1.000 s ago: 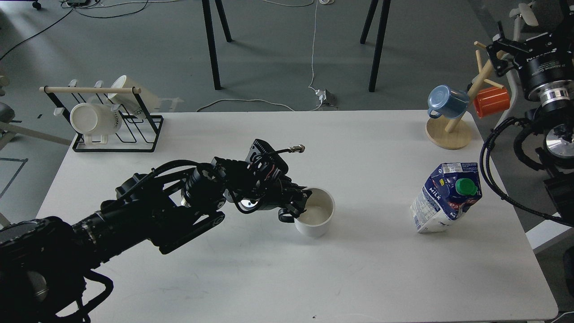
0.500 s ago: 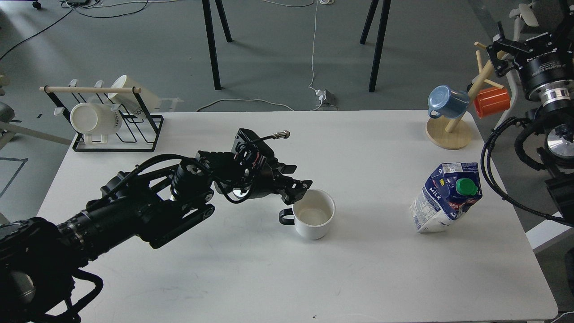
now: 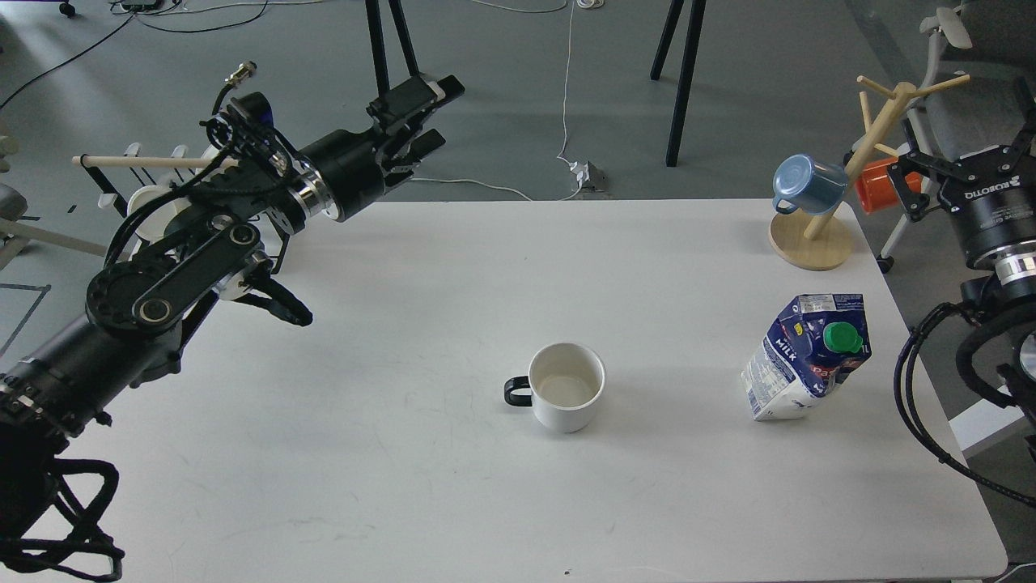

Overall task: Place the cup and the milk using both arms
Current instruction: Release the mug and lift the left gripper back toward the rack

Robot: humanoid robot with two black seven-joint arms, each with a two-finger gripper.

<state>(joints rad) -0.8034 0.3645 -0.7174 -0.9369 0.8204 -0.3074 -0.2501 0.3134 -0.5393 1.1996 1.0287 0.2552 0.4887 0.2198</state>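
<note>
Our white ceramic cup [image 3: 566, 395] stands mid-counter and blue milk carton [image 3: 808, 356] near the right edge, seemingly placed; left gripper [image 3: 421, 113] spread, right gripper [image 3: 959, 166] spread.

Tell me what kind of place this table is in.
Probably a robotics lab or test room: a plain white table on a grey floor with loose cables, set with kitchen props like a mug tree and drying rack.

Grey floor [image 3: 486, 97]; black table legs [image 3: 684, 81]; white cable [image 3: 564, 89]; white table [image 3: 405, 486].
</note>
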